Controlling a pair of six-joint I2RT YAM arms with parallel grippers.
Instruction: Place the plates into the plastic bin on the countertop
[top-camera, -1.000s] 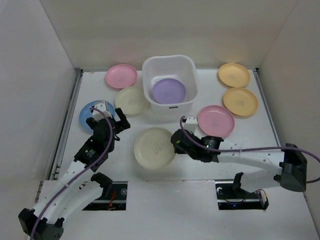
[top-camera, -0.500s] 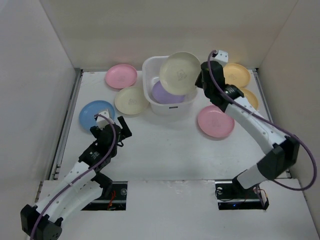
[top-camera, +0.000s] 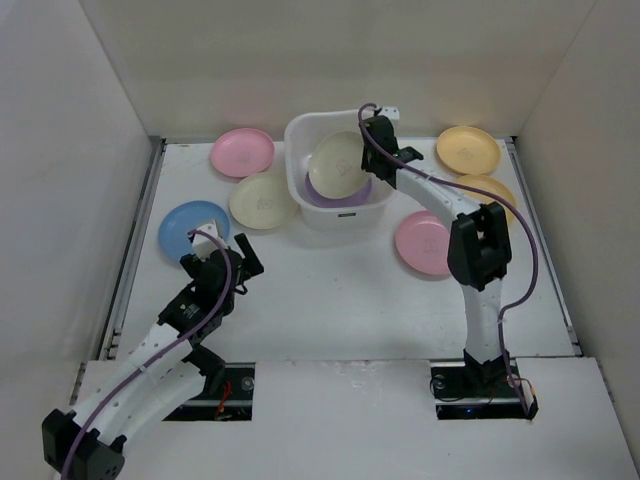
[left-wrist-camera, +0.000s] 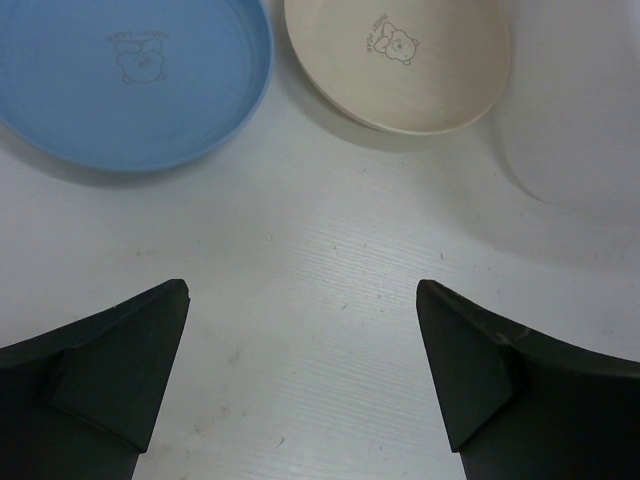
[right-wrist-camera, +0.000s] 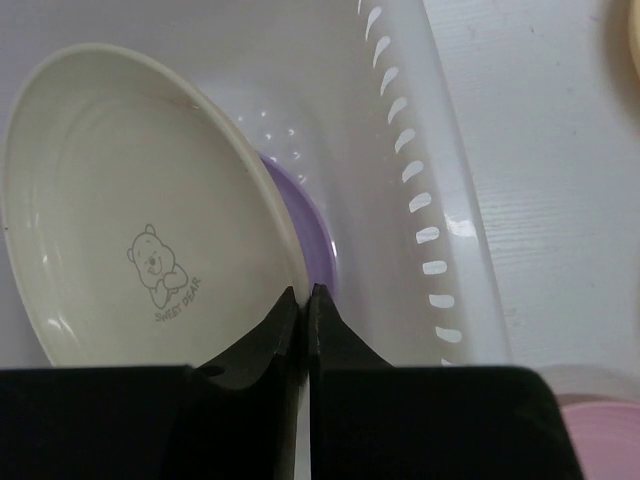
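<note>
My right gripper (top-camera: 366, 150) is shut on the rim of a cream plate (top-camera: 336, 165) and holds it tilted inside the plastic bin (top-camera: 300, 135), over a purple plate (top-camera: 352, 193). In the right wrist view the cream plate (right-wrist-camera: 130, 220) is pinched at my right gripper (right-wrist-camera: 303, 295), with the purple plate (right-wrist-camera: 305, 225) behind it and the bin wall (right-wrist-camera: 420, 180) at the right. My left gripper (top-camera: 222, 250) is open and empty above the countertop (top-camera: 330, 290). In the left wrist view my left gripper (left-wrist-camera: 303, 290) faces a blue plate (left-wrist-camera: 130, 80) and another cream plate (left-wrist-camera: 400, 55).
On the countertop lie a pink plate (top-camera: 242, 151) at the back left, a cream plate (top-camera: 262, 200), a blue plate (top-camera: 188, 226), a pink plate (top-camera: 425, 243) at the right and two orange plates (top-camera: 468, 149) (top-camera: 495, 188). White walls (top-camera: 70, 180) stand around.
My right arm lifted the cream plate from the front of the countertop, carried it over the bin and lowered it into the bin. My left gripper drew back slightly from the blue plate.
</note>
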